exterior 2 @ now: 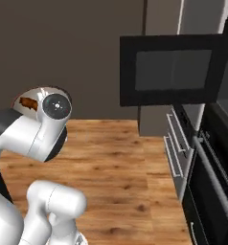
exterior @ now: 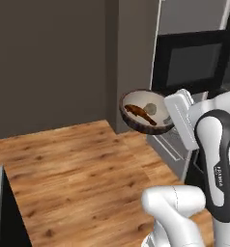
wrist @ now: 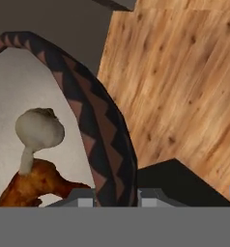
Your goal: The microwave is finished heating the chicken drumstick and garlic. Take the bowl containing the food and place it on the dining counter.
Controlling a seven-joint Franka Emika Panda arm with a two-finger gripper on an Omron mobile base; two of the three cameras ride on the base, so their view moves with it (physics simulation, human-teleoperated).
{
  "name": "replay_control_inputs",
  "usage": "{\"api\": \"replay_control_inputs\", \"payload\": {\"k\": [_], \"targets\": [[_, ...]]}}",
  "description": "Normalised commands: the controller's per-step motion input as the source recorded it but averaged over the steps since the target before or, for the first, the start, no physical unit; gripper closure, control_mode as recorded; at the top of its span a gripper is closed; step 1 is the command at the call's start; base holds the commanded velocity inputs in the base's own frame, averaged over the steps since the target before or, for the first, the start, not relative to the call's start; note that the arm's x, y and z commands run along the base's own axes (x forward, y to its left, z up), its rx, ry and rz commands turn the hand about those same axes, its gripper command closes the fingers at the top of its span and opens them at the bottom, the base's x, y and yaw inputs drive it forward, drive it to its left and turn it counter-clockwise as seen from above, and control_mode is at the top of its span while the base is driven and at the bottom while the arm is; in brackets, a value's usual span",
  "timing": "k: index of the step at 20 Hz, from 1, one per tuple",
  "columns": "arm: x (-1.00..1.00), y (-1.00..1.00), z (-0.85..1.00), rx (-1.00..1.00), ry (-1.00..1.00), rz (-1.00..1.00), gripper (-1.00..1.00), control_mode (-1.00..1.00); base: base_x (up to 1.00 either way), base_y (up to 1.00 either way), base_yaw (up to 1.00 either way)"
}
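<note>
In the right base view we see little of the bowl [exterior 2: 32, 98]: the arm's round wrist joint [exterior 2: 56, 106] covers most of it, leaving a strip of cream inside and a scrap of the chicken drumstick [exterior 2: 28, 102]. In the left base view the pincer's fingertips are hidden behind the white hand [exterior: 180, 118] at the bowl's [exterior: 136, 123] right rim, so we cannot make out how they stand. In the hand view the bowl [wrist: 95, 125] runs off the left edge, and the drumstick [wrist: 32, 185] is cut by the bottom band. The microwave [exterior 2: 171, 69] door stands open.
</note>
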Motion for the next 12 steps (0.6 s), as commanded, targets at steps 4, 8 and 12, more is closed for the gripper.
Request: {"api": "replay_control_inputs", "payload": {"k": [4,8,12], "targets": [[0.0,0.0,0.0,0.0,0.0,0.0,1.0,1.0,-0.14,0.0,1.0],[0.0,0.0,0.0,0.0,0.0,0.0,1.0,1.0,-0.01,0.0,1.0],[0.0,0.0,0.0,0.0,0.0,0.0,1.0,1.0,0.0,-0.03,1.0]]}}
